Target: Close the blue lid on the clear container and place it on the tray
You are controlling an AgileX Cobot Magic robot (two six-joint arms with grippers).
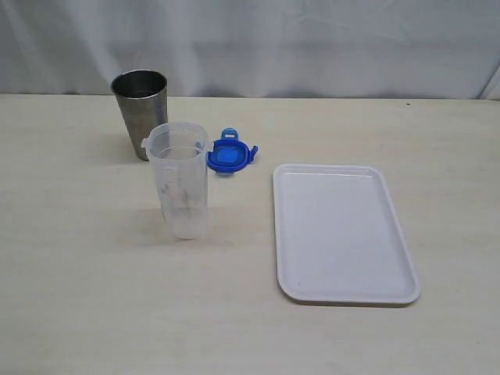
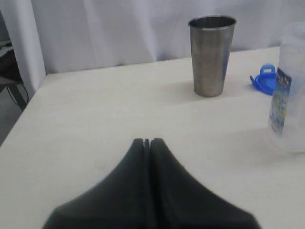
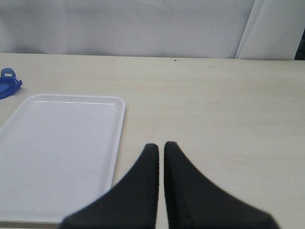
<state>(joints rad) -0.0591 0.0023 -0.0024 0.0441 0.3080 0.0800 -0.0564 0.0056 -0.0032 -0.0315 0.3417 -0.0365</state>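
The clear container (image 1: pixel 180 190) stands upright and uncovered on the table; its labelled side shows at the edge of the left wrist view (image 2: pixel 289 95). The blue lid (image 1: pixel 230 155) lies flat on the table just behind and to the right of it, also visible as the blue lid (image 2: pixel 264 78) and the blue lid (image 3: pixel 8 82). The white tray (image 1: pixel 342 234) lies bare to the right, seen too as the tray (image 3: pixel 57 152). My left gripper (image 2: pixel 147 141) is shut on nothing, well short of the container. My right gripper (image 3: pixel 161 145) is shut and empty beside the tray's corner. Neither arm shows in the exterior view.
A grey steel cup (image 1: pixel 141 112) stands upright just behind the clear container, also seen as the steel cup (image 2: pixel 211 55). A white curtain (image 1: pixel 250 43) hangs along the table's far edge. The table's left edge (image 2: pixel 21 119) shows in the left wrist view.
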